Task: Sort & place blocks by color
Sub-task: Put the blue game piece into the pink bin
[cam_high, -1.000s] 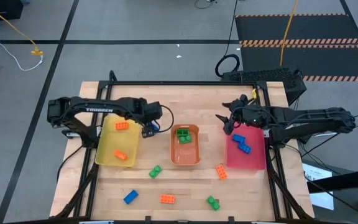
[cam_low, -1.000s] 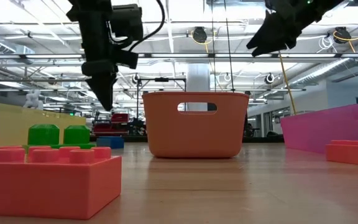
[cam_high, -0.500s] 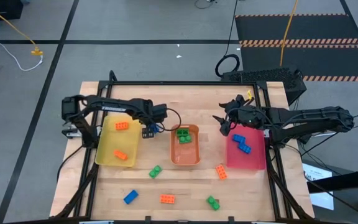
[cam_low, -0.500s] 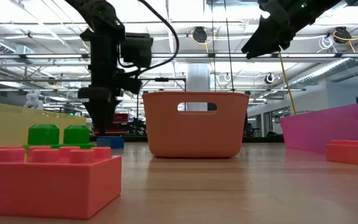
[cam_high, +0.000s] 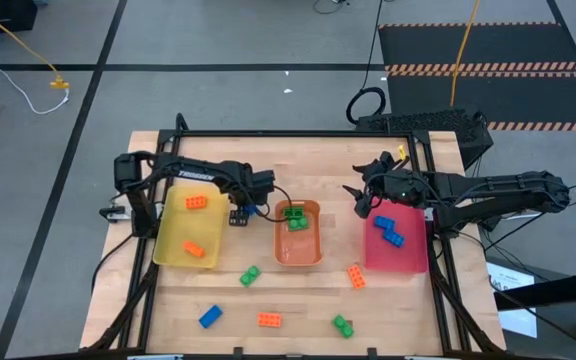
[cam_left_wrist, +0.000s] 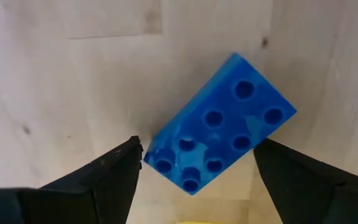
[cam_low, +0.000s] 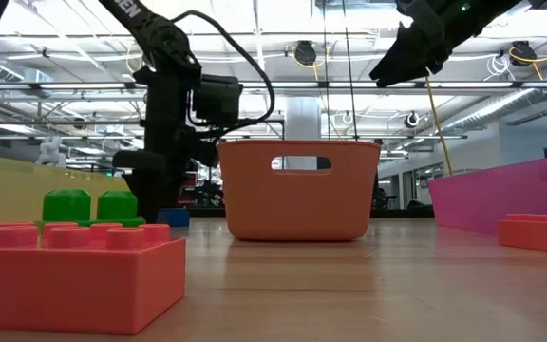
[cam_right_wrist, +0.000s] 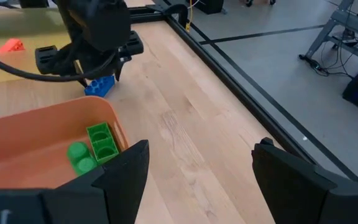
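Note:
A blue block (cam_left_wrist: 219,134) lies studs-up on the table between the yellow tray (cam_high: 173,240) and the orange tray (cam_high: 313,250). My left gripper (cam_left_wrist: 197,149) points down over it, open, with one finger on either side and close to it; it also shows in the high view (cam_high: 240,212) and the low view (cam_low: 150,185). My right gripper (cam_high: 360,195) hangs open high over the table by the pink tray (cam_high: 413,255). Two orange blocks (cam_high: 196,202) lie in the yellow tray, green blocks (cam_high: 295,216) in the orange tray, and blue blocks (cam_high: 388,230) in the pink tray.
Loose blocks lie toward the near edge: a green one (cam_high: 250,275), a blue one (cam_high: 210,316), an orange one (cam_high: 269,320), another green one (cam_high: 343,325) and an orange one (cam_high: 355,276). Bare wood lies beyond the trays toward the far edge.
My left gripper has come down between the yellow and orange trays toward the blue block, rolling about its own axis on the way, and has stayed open. The blue block has not moved.

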{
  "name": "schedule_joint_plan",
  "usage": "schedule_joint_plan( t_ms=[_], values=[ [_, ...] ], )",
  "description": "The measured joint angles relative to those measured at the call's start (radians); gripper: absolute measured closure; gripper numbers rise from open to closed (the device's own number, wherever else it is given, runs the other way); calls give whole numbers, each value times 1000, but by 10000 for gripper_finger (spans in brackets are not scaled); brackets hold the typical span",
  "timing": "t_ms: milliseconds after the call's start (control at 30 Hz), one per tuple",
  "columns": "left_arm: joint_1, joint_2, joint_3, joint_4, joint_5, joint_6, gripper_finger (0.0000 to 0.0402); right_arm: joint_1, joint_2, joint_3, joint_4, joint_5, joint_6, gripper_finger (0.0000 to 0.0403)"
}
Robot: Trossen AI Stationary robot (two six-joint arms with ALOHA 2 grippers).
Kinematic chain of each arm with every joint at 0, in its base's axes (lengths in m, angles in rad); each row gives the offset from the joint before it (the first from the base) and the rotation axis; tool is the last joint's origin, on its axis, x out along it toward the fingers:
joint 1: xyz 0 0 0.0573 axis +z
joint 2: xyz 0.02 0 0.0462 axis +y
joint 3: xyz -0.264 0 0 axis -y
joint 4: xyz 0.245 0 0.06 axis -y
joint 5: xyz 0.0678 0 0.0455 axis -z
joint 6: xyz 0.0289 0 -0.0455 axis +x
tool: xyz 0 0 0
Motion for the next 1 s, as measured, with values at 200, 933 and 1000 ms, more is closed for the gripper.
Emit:
schedule_joint_plan(
  t_ms=[200, 933, 1000],
  values=[
    [-6, 6, 1, 7, 1, 5, 108, 0, 0, 0, -1, 0, 0, 133],
    [14, -122, 29, 3, -86, 38, 259, -1, 0, 0, 0, 2, -23, 133],
    [27, -161, 62, 25, -86, 24, 259, -1, 1, 0, 16, 1, -60, 133]
  ],
)
